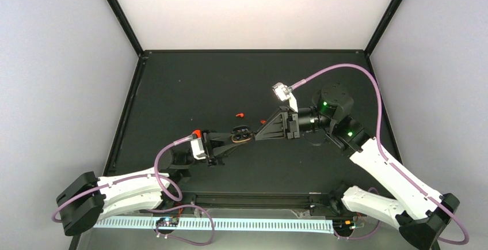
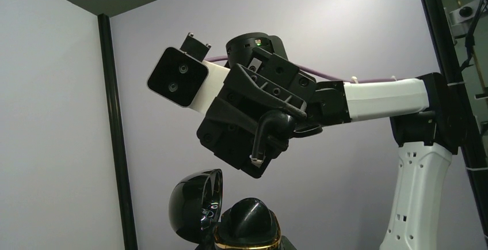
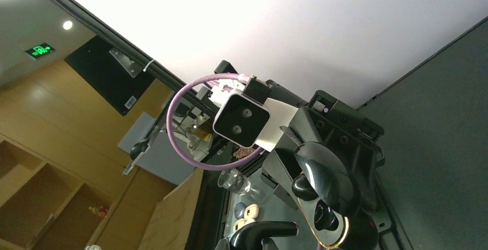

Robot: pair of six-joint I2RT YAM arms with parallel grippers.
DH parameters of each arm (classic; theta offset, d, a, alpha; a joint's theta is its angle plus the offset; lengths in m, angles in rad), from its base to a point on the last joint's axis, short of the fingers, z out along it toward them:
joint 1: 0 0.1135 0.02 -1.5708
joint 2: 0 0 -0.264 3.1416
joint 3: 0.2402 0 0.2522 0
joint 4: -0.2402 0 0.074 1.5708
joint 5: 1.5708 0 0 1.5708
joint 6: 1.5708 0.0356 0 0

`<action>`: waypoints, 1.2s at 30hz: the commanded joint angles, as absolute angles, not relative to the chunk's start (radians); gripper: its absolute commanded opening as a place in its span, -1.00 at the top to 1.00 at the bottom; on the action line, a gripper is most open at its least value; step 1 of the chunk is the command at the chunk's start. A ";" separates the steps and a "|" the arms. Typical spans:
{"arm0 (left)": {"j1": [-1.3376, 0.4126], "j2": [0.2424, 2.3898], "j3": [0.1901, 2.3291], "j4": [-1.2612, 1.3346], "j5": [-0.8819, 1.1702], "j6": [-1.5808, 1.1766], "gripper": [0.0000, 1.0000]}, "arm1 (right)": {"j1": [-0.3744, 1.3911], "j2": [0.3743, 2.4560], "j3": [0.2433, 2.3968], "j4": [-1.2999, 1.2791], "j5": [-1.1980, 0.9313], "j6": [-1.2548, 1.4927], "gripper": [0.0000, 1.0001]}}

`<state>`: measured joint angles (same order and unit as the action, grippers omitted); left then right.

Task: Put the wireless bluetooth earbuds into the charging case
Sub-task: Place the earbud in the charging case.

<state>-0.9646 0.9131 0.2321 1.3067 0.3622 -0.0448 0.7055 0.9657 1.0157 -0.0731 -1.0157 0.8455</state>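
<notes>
Left claw (image 1: 233,139): closed on the charging case (image 1: 242,137), near the middle of the table (image 1: 172,88). Own fingers hidden behind the case in the left wrist view, so grip judged from the top view and the right wrist view. Height above the table hard to judge.

Case open. Glossy black lid (image 2: 195,204) swung out to one side, dark rounded body beside it with a gold-orange rim (image 2: 247,243). Looks black rather than red in both wrist views; orange rim in all three views.

Right claw (image 1: 258,136): pointing at the case from the right, tip just beside it. Touching or apart, cannot tell. How far open, cannot tell. A black earbud between two fingertips visible in its own wrist view, low in frame, next to the open case. Seen head-on from the left wrist view, up above the case, small pale tip at the lower end. Earbud held.

One of the wireless bluetooth earbuds (image 1: 240,114): glossy black, held in the right claw. Tiny red-orange piece lying on the table just beyond the case, apart from both claws.

Second red-orange bit (image 1: 197,133) right by the left wrist camera (image 1: 198,148); too small to identify.
</notes>
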 commanded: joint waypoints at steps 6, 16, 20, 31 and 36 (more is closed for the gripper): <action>-0.971 0.916 0.258 1.344 0.350 -0.045 0.97 | 0.700 1.009 0.982 0.008 -1.053 0.912 0.88; -0.971 0.907 0.255 1.326 0.331 -0.037 0.97 | 0.704 1.026 0.965 0.041 -1.064 0.959 0.89; -0.971 0.900 0.252 1.321 0.331 -0.036 0.97 | 0.703 1.030 0.964 0.031 -1.060 0.954 0.89; -0.971 0.887 0.247 1.314 0.331 -0.035 0.97 | 0.703 1.031 0.976 -0.021 -1.041 0.913 0.88; -0.971 0.882 0.244 1.307 0.339 -0.033 0.97 | 0.704 1.035 0.986 -0.033 -1.035 0.903 0.89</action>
